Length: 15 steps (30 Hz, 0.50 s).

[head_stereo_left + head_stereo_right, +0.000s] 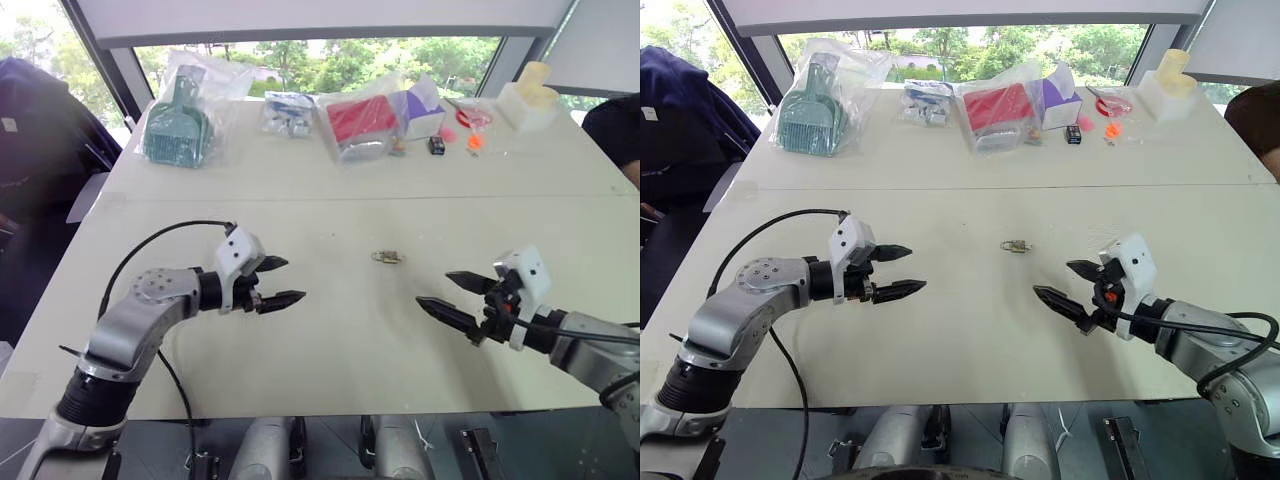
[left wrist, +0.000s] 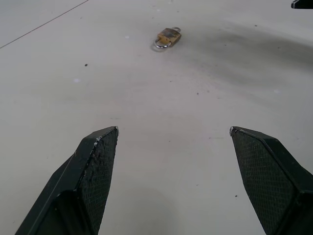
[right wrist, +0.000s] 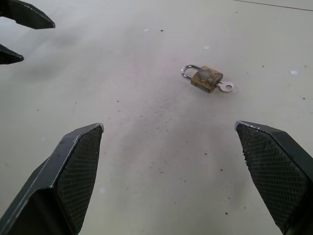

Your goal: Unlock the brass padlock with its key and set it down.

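The brass padlock (image 1: 388,257) lies flat on the white table (image 1: 330,360), between my two arms and a little farther out. It is small and yellow-gold with a thin silvery shackle (image 3: 188,71). A silvery key (image 3: 226,87) sticks out of its bottom end. My left gripper (image 1: 277,282) hovers over the table to the padlock's left, open and empty. On the padlock's right my right gripper (image 1: 448,294) also stands open with nothing between its fingers. In the right wrist view the left gripper's fingertips (image 3: 27,17) show beyond the padlock.
Along the table's far edge lie bagged items: a teal scoop (image 1: 180,125), a red pack (image 1: 362,118), a purple box (image 1: 420,108), a small black box (image 1: 437,145), orange bits (image 1: 474,141) and a cream object (image 1: 530,95). A person's dark sleeve (image 1: 612,125) shows at the right.
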### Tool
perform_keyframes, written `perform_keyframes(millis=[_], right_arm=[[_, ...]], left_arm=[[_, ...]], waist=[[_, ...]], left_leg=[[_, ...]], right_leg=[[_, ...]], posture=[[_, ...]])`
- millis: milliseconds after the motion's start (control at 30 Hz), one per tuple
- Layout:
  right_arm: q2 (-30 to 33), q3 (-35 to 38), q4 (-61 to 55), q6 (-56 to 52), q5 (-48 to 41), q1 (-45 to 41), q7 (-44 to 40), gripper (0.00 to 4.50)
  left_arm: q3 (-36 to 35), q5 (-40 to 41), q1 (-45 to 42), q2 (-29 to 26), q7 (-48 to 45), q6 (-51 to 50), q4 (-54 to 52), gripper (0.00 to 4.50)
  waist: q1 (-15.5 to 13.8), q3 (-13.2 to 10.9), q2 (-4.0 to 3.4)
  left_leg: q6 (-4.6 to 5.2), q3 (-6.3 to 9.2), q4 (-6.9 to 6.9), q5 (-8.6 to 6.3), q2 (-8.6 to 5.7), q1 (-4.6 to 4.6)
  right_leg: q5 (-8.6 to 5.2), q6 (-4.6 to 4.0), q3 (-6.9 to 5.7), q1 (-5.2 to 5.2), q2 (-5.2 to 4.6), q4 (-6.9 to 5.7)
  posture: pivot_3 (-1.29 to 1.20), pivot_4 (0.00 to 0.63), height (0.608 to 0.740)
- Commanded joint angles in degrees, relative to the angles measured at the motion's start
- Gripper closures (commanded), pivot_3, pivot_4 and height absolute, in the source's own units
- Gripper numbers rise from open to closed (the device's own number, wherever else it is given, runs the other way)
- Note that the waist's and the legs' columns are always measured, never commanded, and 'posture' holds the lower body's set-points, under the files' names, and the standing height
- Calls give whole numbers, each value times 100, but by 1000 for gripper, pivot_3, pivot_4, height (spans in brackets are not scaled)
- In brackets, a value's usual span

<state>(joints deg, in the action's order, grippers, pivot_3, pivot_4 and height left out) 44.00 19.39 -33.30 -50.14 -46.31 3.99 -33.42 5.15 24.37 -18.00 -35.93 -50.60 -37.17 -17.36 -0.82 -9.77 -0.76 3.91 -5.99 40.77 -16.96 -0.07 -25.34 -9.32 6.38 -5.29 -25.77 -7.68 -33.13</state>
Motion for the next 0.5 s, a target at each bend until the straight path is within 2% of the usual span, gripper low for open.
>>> perform_keyframes(millis=[33, 167, 500], right_arm=[[34, 11, -10, 56, -16, -84, -57, 24], [-22, -102, -10, 69, 2, -128, -28, 24], [-180, -273, -37, 98, 56, -155, 72, 24]], left_arm=[[-152, 28, -50, -48, -33, 195, -84, 712], [-232, 93, -39, 72, 179, 78, -92, 712], [-113, 35, -12, -22, 116, 109, -158, 712]], waist=[[0, -1, 1], [1, -1, 1], [1, -1, 1]], left_leg=[[0, 0, 0, 0, 0, 0], [0, 0, 0, 0, 0, 0], [0, 0, 0, 1, 0, 0]], right_leg=[[0, 0, 0, 0, 0, 0], [0, 0, 0, 0, -1, 0], [0, 0, 0, 0, -1, 0]], posture=[[0, 150, 735], [0, 150, 735], [0, 150, 735]])
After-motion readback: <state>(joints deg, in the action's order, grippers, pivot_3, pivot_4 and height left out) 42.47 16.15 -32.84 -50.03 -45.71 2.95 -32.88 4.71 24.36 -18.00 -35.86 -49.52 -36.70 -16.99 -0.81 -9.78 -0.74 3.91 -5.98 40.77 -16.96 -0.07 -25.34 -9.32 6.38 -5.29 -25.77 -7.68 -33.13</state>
